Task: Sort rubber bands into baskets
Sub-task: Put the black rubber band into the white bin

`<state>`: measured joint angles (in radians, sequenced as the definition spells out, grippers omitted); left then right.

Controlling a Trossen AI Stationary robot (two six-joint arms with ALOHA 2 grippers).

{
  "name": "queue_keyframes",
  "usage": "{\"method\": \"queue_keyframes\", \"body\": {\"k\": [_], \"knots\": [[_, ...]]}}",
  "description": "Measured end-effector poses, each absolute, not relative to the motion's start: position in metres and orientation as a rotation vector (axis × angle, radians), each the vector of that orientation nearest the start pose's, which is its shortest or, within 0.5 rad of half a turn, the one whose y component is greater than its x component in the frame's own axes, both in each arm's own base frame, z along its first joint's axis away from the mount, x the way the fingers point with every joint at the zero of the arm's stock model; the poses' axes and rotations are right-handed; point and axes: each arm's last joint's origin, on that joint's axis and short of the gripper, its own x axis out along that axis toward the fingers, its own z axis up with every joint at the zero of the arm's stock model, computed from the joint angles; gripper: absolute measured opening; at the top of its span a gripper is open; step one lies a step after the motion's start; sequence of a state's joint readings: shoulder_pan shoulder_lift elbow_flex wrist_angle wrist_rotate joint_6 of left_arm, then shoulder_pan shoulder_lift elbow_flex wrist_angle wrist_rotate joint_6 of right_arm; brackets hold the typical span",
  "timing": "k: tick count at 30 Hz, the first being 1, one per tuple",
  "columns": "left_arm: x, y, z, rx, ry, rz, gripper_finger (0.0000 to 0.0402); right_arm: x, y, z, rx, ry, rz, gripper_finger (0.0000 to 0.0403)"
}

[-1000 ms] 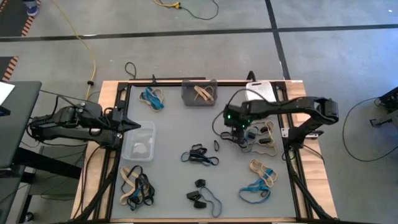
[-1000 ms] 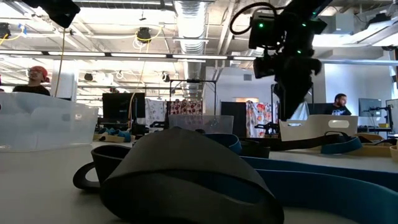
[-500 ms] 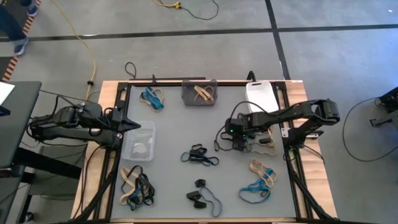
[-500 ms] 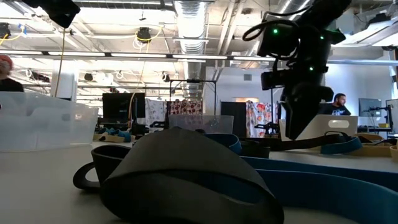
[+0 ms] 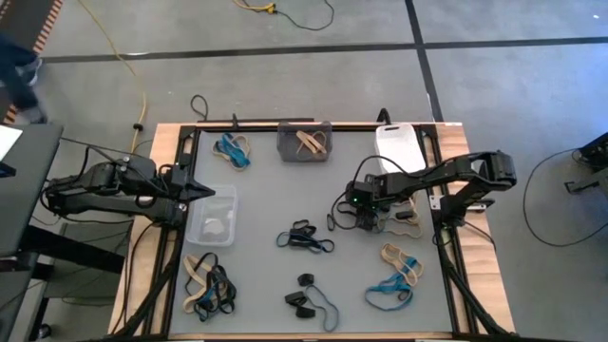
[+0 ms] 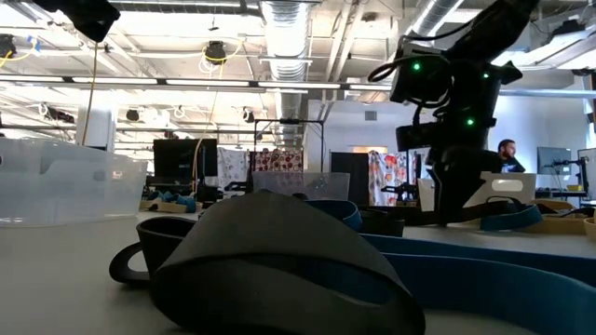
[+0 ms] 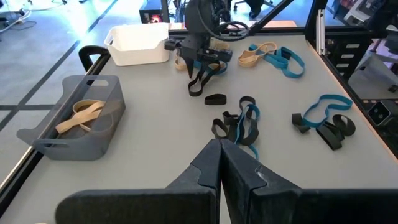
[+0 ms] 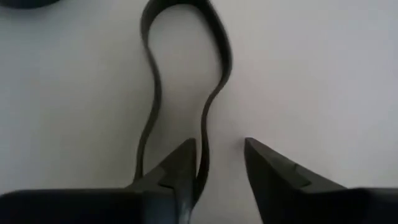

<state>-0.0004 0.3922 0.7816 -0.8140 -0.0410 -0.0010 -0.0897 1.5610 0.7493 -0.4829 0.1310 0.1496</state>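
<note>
- Lowering my right end effector point(image 5: 365, 220) onto the matte grey bench point(image 5: 266, 204), just in front of the white basket point(image 5: 398, 144), I straddle nothing fully: my fingers point(image 8: 180, 171) stand narrowly apart, with one strand of a thin, floppy black rubber band point(image 8: 186, 74) between them.
- That loop snakes flat across the bench, not lifted.
- Left of the white basket sits the dark grey basket point(image 5: 304, 142), see-through plastic, holding tan bands point(image 5: 310, 142).
- Farther left, beside the clear basket point(image 5: 211, 217), my left end effector point(image 5: 207, 193) waits, pinched closed on nothing.
</note>
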Motion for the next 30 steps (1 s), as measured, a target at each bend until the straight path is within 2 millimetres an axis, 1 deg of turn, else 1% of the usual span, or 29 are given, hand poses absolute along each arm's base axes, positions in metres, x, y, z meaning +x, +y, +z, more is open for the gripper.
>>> {"method": "queue_keyframes", "body": {"k": [4,6,7,11,14,16,20,24,27,30], "knots": [[0.068,0.001,0.313,0.008,0.425,0.04,0.0,0.258,-0.021,0.138,0.029,1.284,-0.255,0.0075],[0.068,0.001,0.313,0.008,0.425,0.04,0.0,0.26,-0.019,0.143,-0.034,1.271,-0.268,0.0033],[0.068,0.001,0.313,0.008,0.425,0.04,0.0,0.262,-0.019,0.147,-0.067,1.258,-0.282,0.0023],[0.068,0.001,0.313,0.008,0.426,0.04,0.0,0.27,-0.027,0.181,-0.137,1.174,-0.363,0.0026],[0.068,0.001,0.313,0.008,0.426,0.04,0.0,0.269,-0.037,0.203,-0.179,1.166,-0.435,0.0026],[0.068,0.001,0.313,0.008,0.426,0.04,0.0,0.267,-0.045,0.223,-0.213,1.132,-0.522,0.0023],[0.068,0.001,0.313,0.008,0.426,0.04,0.0,0.253,-0.066,0.259,-0.258,1.104,-0.72,0.0023],[0.068,0.001,0.313,0.008,0.426,0.04,0.0,0.23,-0.091,0.293,-0.253,1.082,-0.908,0.0023],[0.068,0.001,0.313,0.008,0.426,0.04,0.0,0.21,-0.112,0.307,-0.222,1.105,-1.014,0.0023],[0.068,0.001,0.313,0.008,0.425,0.04,0.0,0.189,-0.132,0.311,-0.169,1.145,-1.093,0.0023]]}}
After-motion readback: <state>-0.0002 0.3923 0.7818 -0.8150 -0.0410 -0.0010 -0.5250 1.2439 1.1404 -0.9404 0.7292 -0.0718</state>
